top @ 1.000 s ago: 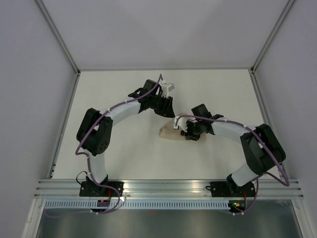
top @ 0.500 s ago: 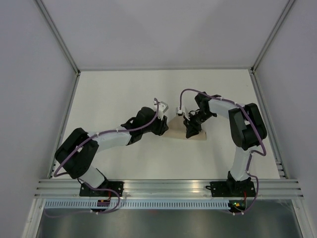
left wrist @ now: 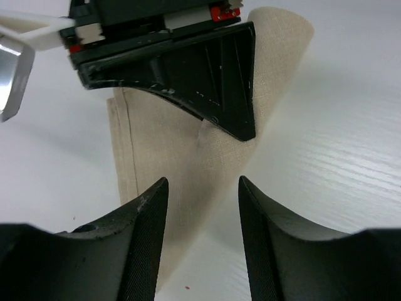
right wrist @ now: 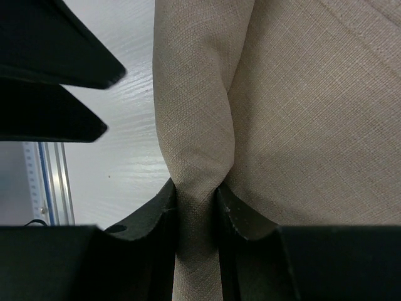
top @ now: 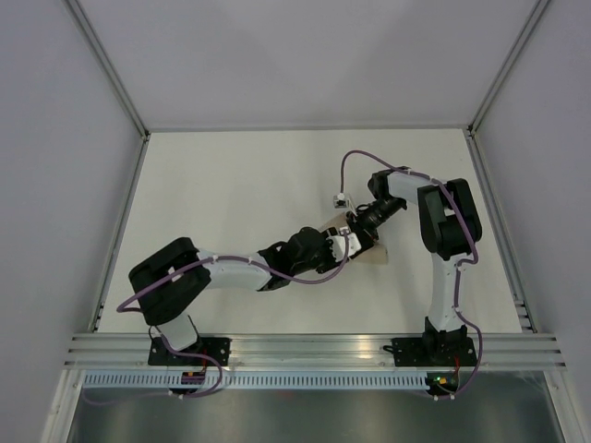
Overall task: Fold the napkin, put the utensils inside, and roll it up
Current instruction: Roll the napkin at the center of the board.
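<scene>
Since 0.5 s ago, the left arm has stretched lower and further to the right, so the left gripper (top: 325, 247) is now just beside the right gripper (top: 362, 227). The right arm has folded more tightly over its base. The napkin (top: 376, 253) lies on the table (top: 231, 175), a little right of the centre, and both grippers cover most of it in the top view.

The right gripper is pressed together on a raised ridge of the cloth, with its 2 fingertips (right wrist: 166, 200) squeezing the fold between them. The left gripper is spread, its fingers (left wrist: 147, 213) standing apart above the cloth with nothing caught between them. I cannot tell if they touch the cloth.

I judge the napkin to be light, soft and limp. Its matte weave should not slip easily, but it will sag and crease wherever it is not supported. A shallow pinch at a hem or a corner seems the best hold. With only 1 pinch the rest will hang down, so 2 holds well apart would keep a fold line straight.

The top view gives the posture of the arms but shows only small tan patches. The left wrist view shows a stitched hem along the left side of the cloth and the far part rising in a curve beside the right finger. Only the right wrist view shows the pinch itself, with the 2 dark left fingers at its upper left.
</scene>
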Controlling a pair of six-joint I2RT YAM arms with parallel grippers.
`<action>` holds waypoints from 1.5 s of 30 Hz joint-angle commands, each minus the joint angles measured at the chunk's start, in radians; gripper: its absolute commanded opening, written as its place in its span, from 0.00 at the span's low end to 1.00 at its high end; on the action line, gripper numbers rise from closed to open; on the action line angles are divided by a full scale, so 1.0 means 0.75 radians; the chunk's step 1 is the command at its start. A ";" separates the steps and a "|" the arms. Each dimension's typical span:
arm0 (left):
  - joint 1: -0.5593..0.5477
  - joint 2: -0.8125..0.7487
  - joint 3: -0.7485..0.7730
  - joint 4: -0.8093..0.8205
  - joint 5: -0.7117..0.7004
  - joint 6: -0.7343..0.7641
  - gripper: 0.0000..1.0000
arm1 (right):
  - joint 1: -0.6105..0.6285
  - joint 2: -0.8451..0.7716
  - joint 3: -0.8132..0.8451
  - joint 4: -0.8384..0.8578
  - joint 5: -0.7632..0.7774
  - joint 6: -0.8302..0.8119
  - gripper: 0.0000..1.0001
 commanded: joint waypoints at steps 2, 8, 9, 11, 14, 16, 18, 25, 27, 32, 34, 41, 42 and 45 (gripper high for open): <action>-0.023 0.107 0.118 0.004 -0.002 0.245 0.55 | -0.003 0.111 -0.005 -0.016 0.160 -0.087 0.22; -0.023 0.216 0.210 -0.049 0.058 0.290 0.58 | -0.007 0.134 0.015 -0.012 0.172 -0.070 0.22; -0.023 0.226 0.228 -0.059 0.094 0.293 0.58 | -0.007 0.136 0.019 -0.012 0.174 -0.068 0.22; -0.019 0.265 0.273 -0.127 0.123 0.295 0.58 | -0.007 0.146 0.030 -0.008 0.181 -0.060 0.22; 0.004 0.300 0.296 -0.176 0.194 0.266 0.55 | -0.007 0.152 0.040 -0.004 0.185 -0.052 0.23; 0.032 0.310 0.314 -0.227 0.231 0.229 0.52 | -0.009 0.150 0.042 0.002 0.185 -0.046 0.23; 0.057 0.331 0.355 -0.286 0.311 0.199 0.46 | -0.009 0.148 0.048 0.008 0.187 -0.034 0.23; 0.190 0.429 0.508 -0.572 0.622 0.074 0.26 | -0.009 0.138 0.071 0.014 0.179 -0.003 0.27; 0.218 0.459 0.561 -0.636 0.706 0.051 0.23 | -0.011 0.128 0.075 0.022 0.173 0.009 0.33; 0.247 0.537 0.676 -0.812 0.835 0.037 0.20 | -0.030 0.052 0.058 0.096 0.158 0.077 0.49; 0.257 0.570 0.695 -0.841 0.861 0.023 0.18 | -0.048 0.003 0.046 0.153 0.146 0.130 0.55; 0.280 0.639 0.768 -0.925 0.890 -0.043 0.18 | -0.124 -0.170 -0.017 0.355 0.154 0.308 0.62; 0.288 0.646 0.776 -0.939 0.896 -0.057 0.18 | -0.130 -0.191 -0.034 0.376 0.154 0.320 0.63; 0.300 0.678 0.813 -0.972 0.909 -0.088 0.17 | -0.154 -0.273 -0.068 0.446 0.158 0.377 0.63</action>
